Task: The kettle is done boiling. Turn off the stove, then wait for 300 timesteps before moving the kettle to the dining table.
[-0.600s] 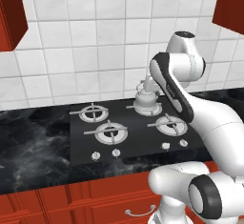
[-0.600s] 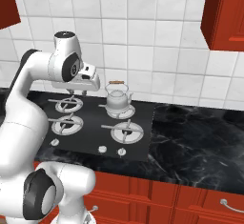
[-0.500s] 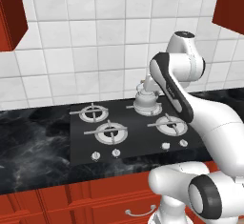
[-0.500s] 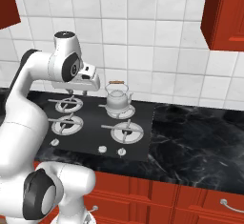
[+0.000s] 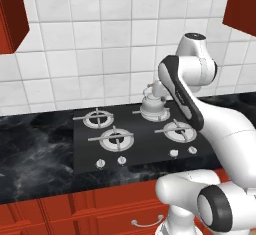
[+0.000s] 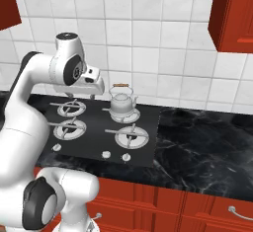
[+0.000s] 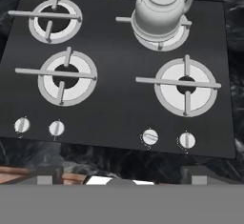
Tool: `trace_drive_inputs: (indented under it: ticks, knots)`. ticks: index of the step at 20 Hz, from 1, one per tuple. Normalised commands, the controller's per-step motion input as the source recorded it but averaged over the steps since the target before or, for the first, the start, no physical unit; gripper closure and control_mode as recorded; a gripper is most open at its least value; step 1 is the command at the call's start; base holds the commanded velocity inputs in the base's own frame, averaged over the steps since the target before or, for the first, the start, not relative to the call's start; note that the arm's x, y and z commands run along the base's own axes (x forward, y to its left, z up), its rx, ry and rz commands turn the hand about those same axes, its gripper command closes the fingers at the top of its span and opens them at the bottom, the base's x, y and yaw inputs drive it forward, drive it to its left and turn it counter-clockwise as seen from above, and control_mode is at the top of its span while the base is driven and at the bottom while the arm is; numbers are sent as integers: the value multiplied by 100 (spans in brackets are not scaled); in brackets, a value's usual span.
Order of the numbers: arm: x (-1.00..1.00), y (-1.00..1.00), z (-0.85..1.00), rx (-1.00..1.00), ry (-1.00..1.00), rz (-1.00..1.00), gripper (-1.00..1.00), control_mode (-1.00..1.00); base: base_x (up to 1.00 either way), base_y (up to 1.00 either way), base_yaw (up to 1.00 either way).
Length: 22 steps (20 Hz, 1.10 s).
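- Kettle (image 7: 161,9) sits on the back right burner (image 7: 160,33) of the stove (image 7: 119,94), spout pointing right in the hand view; its arched handle (image 6: 121,85) shows above the lid in the right base view.
- Other three burners are bare — back left (image 7: 53,22), front left (image 7: 66,76), front right (image 7: 186,86).
- Four white knobs (image 7: 150,137) in a row along the stove's front edge, two left, two right.
- Pincer (image 7: 121,175) hangs high above the stove, looking down on it; tips stand wide apart at the bottom of the hand view, holding nothing, well clear of kettle and knobs.
- Arm (image 5: 182,86) bends over the stove's right side in the left base view, partly covering the kettle.
- Stove is set in a black marbled counter (image 6: 197,142) — white tile wall (image 6: 148,38) behind, red cabinets (image 6: 232,14) above.
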Motion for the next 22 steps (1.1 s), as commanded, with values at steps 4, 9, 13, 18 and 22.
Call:
trace_drive_inputs:
  ticks: [4,9,13,18,22]
  knots:
    - [-21,-5,-5,-8,-2,5,-100,-100,0,0,0]
    - [-16,-8,-9,-6,0,12,-100,-100,0,0,0]
    - [-26,-18,-9,-3,-1,13,-100,-100,0,0,0]
    - [-31,-9,-13,-5,-3,14,-100,-100,0,0,0]
    - [-24,-1,-21,-3,-3,19,-100,-100,0,0,0]
